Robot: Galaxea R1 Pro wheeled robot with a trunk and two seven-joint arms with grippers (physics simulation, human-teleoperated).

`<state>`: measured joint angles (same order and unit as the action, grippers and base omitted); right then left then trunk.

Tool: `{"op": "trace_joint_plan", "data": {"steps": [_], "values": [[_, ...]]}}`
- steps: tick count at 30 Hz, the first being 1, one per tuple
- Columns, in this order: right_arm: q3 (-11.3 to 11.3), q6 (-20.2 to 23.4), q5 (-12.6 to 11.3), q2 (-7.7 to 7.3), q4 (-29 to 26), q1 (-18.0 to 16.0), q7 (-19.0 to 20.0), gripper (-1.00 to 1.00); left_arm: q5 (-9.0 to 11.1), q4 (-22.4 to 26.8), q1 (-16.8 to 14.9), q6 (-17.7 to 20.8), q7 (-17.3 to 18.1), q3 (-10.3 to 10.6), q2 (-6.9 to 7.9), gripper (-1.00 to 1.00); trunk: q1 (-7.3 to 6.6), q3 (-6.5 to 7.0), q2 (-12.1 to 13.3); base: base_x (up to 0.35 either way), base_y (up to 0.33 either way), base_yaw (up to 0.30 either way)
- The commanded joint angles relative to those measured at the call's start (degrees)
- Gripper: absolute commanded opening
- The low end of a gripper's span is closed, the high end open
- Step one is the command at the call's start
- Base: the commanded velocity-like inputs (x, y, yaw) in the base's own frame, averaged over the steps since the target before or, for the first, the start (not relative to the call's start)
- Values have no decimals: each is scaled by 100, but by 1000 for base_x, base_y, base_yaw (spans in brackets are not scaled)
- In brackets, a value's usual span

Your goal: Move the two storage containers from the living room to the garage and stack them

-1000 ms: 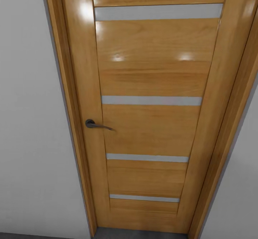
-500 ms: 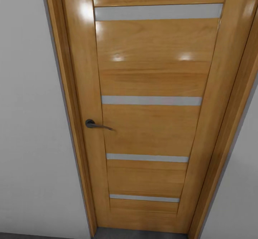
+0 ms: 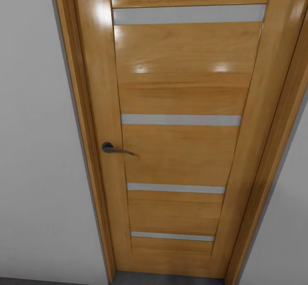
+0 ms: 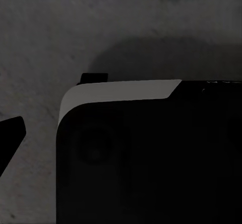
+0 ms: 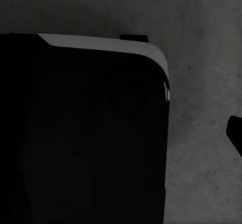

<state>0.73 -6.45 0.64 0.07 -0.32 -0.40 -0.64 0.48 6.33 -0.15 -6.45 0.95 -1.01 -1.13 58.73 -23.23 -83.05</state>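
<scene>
The two storage containers are out of view. A closed wooden door (image 3: 179, 148) stands right in front of me in the head view. In the left wrist view my left gripper (image 4: 121, 148) hangs over the dark grey mottled floor (image 4: 45, 32); one black fingertip (image 4: 10, 138) shows far off to the side, with nothing held. My right gripper (image 5: 121, 133) hangs the same way over the floor (image 5: 201, 42), one fingertip (image 5: 235, 133) at the picture's edge, holding nothing.
The door has grey horizontal strips and a dark lever handle (image 3: 115, 149) on its left side, inside a wood frame (image 3: 81, 118). White walls (image 3: 38, 148) flank it. My black base with a pale rim (image 4: 121, 89) lies under both grippers.
</scene>
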Motion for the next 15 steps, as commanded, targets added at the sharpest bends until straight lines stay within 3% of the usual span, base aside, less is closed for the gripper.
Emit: {"op": "trace_joint_plan", "data": {"steps": [1, 8, 15], "values": [[6, -17, 8, 1, 5, -4, -7, 100, 5, 0, -2, -14, 10, -11, -1, 100, 0, -6, -3, 0, 0, 0], [2, -16, 27, -4, -23, -4, -5, 100, 5, 0, -1, -24, 10, -9, -1, 100, 0, -6, -3, 0, 0, 0], [197, -7, 86, 3, -249, -4, -48, 100, 5, 0, -2, -39, 10, -6, -1, 100, 0, -6, -3, 0, 0, 0]]}}
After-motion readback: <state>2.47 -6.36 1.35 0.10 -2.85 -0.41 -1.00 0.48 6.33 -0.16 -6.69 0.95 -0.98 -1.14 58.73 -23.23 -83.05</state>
